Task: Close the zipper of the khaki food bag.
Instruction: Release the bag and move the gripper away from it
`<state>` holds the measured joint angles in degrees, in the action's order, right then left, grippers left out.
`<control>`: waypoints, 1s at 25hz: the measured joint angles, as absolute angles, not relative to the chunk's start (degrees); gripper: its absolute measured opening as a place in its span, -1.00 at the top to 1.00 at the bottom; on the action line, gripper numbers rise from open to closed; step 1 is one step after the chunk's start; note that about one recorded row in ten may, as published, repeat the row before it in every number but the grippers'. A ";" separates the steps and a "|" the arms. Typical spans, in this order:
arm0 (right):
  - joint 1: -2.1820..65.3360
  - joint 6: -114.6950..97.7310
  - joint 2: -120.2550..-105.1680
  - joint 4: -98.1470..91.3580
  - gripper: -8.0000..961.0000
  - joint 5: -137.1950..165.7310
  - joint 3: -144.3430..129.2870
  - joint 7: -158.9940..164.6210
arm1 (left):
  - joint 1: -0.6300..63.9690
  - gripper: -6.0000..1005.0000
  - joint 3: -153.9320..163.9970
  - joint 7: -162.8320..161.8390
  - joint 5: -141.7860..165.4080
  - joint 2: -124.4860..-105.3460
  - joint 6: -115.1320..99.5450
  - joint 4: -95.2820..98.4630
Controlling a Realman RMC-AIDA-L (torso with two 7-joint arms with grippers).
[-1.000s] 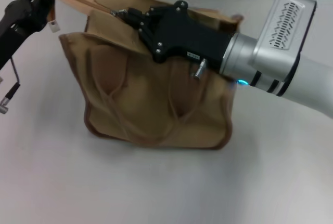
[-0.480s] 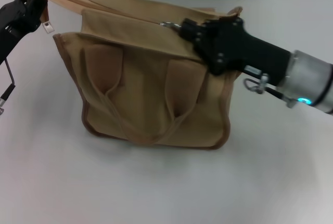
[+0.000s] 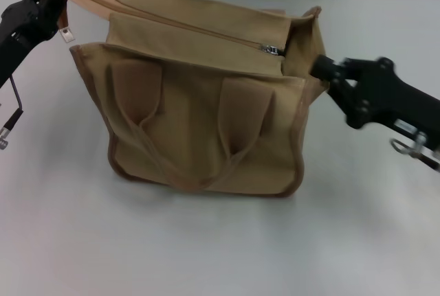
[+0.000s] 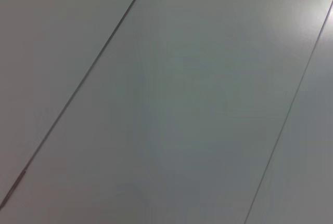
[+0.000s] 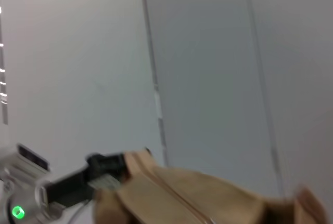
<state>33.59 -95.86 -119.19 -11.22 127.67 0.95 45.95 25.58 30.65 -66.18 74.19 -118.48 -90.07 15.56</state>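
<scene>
The khaki food bag (image 3: 199, 124) stands upright on the white table, its two loop handles hanging down its face. The zipper (image 3: 192, 27) runs along its top, and the silver slider (image 3: 273, 50) sits near the right end, with the line to its left drawn together. My left gripper (image 3: 47, 2) is at the bag's far left top corner, shut on the end of the zipper tape and holding it up. My right gripper (image 3: 322, 67) is just right of the bag's right end, off the slider. The right wrist view shows the bag top (image 5: 197, 198) and my left gripper (image 5: 106, 164).
A small white tag (image 3: 65, 33) hangs below the held tape end. The white table (image 3: 206, 248) extends in front of the bag and on both sides. A grey panelled wall (image 4: 166, 99) fills the left wrist view.
My right gripper ran the slider from the left part of the zipper to near its right end, then came off it and moved right and down. The left gripper kept its hold.
</scene>
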 joint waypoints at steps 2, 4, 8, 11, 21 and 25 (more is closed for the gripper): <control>30.63 -100.03 -119.18 -13.03 0.99 126.47 1.46 46.28 | 25.58 0.81 30.70 -66.18 74.42 -118.48 -90.10 15.56; 29.56 -101.71 -119.18 -13.61 0.99 125.43 1.54 46.46 | 25.58 0.81 30.71 -66.18 74.51 -118.48 -90.16 15.56; 25.58 -105.72 -119.17 -15.04 0.99 119.87 1.55 48.71 | 25.34 0.79 30.74 -65.96 74.71 -118.47 -90.80 15.56; 24.97 -105.44 -119.17 -15.02 0.92 119.47 1.28 48.83 | 24.99 0.78 30.76 -65.56 74.52 -118.55 -93.32 15.56; 25.82 -104.92 -119.35 -13.32 0.39 119.74 -0.33 48.12 | 24.62 0.75 28.07 -67.32 72.65 -118.40 -106.64 18.22; 26.21 -104.91 -119.35 -12.64 0.39 119.76 -0.85 48.13 | 24.15 0.54 27.93 -68.25 72.35 -118.07 -108.84 20.04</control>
